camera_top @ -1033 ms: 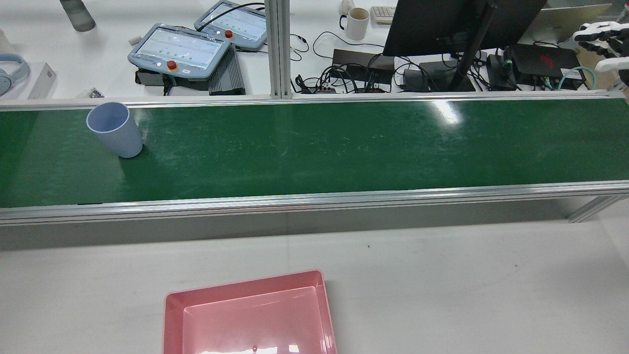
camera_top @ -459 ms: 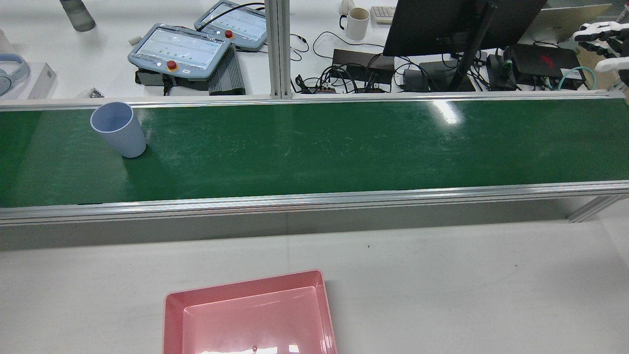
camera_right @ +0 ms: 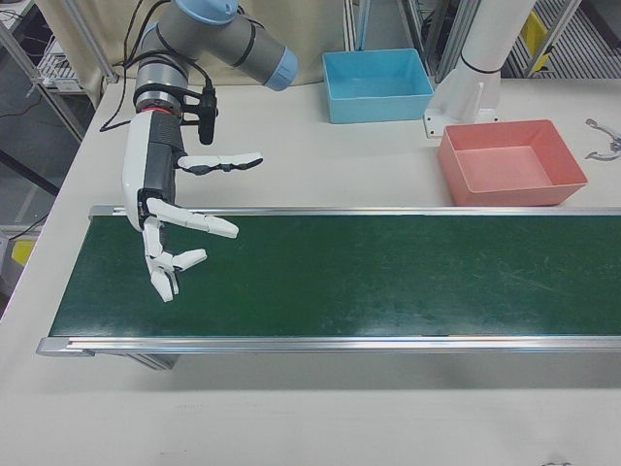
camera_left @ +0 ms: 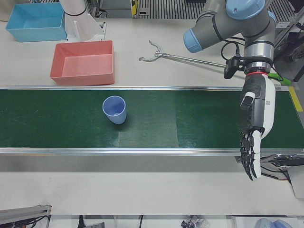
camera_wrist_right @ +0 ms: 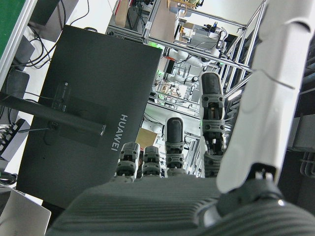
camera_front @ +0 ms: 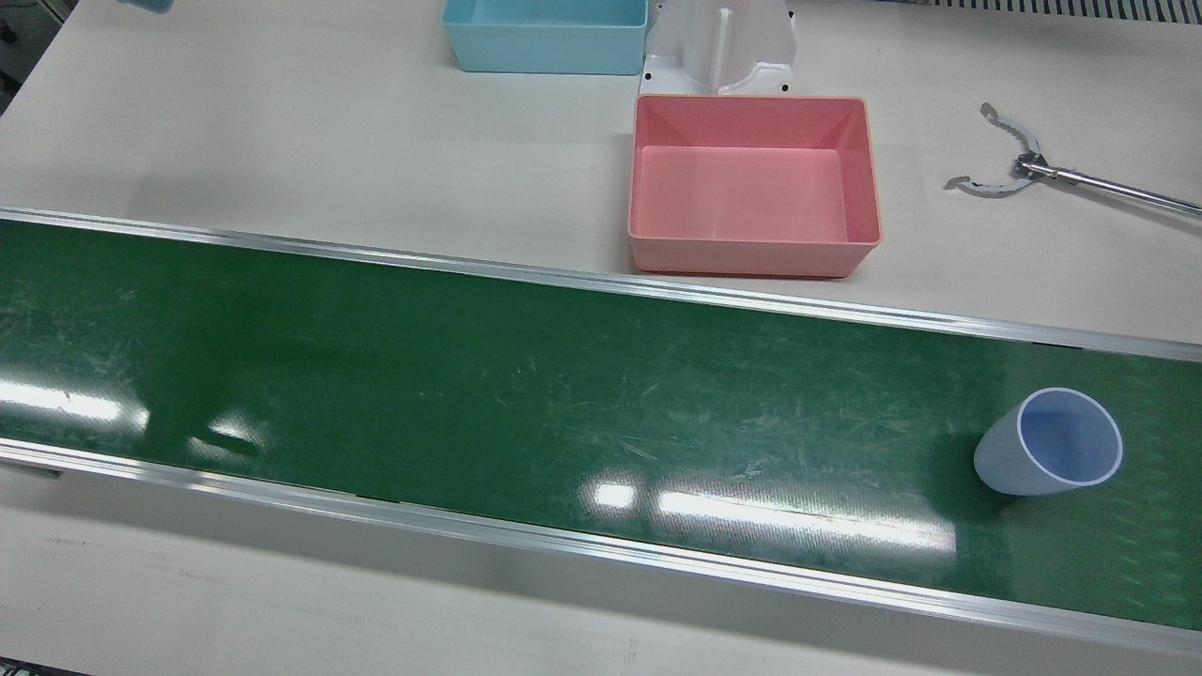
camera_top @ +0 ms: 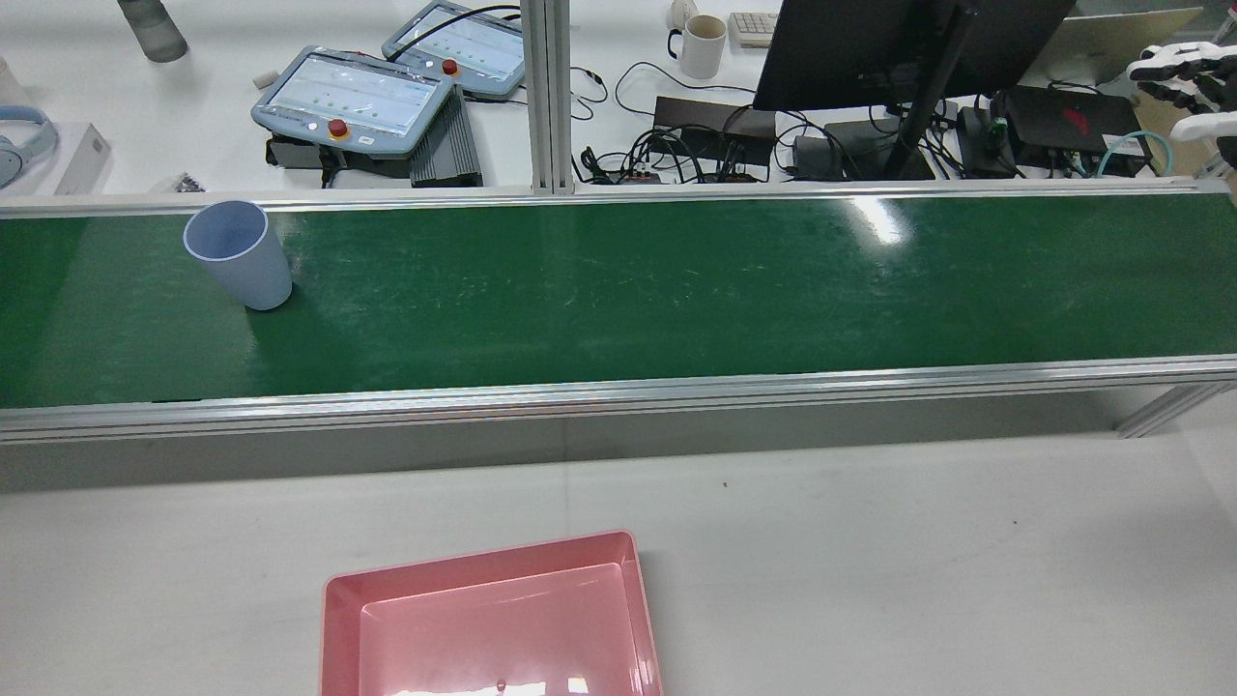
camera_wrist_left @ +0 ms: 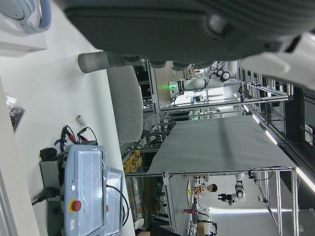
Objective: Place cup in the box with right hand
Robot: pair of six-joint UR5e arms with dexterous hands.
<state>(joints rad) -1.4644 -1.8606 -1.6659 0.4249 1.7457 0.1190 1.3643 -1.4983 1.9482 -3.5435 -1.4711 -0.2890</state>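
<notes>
The green belt (camera_front: 470, 376) takes up most of what I see, running the full width of the white table (camera_front: 282, 122). I take it that it is there to carry the cup along to whichever arm has the job. The pink box (camera_front: 756, 255) sits empty on the table on the robot's side of the belt, just beside its rail. That looks like a sensible spot, because a lift off the belt only has to clear the rail and drop in. A blue box (camera_front: 545, 58) further back is not my target. My right hand (camera_right: 179, 228) hangs over the belt at the robot's right end, holding nothing, with its fingers spread wide and the thumb out to the side. I read that as a ready pose for wrapping a round body. The left hand (camera_left: 254, 137) hangs at the opposite end, over the operators' edge of the belt. Its fingers point outward to the operators' side and it holds nothing, parked out of the way since this task is not its own. The cup (camera_left: 114, 109), pale blue, stands upright with its mouth up about mid-width on the belt. It is on the robot's left half, well apart from my right hand, and nothing touches it. The reach looks long to me, so I judge the task not yet begun. A metal grabber (camera_front: 1024, 169) lies unused on the table.
</notes>
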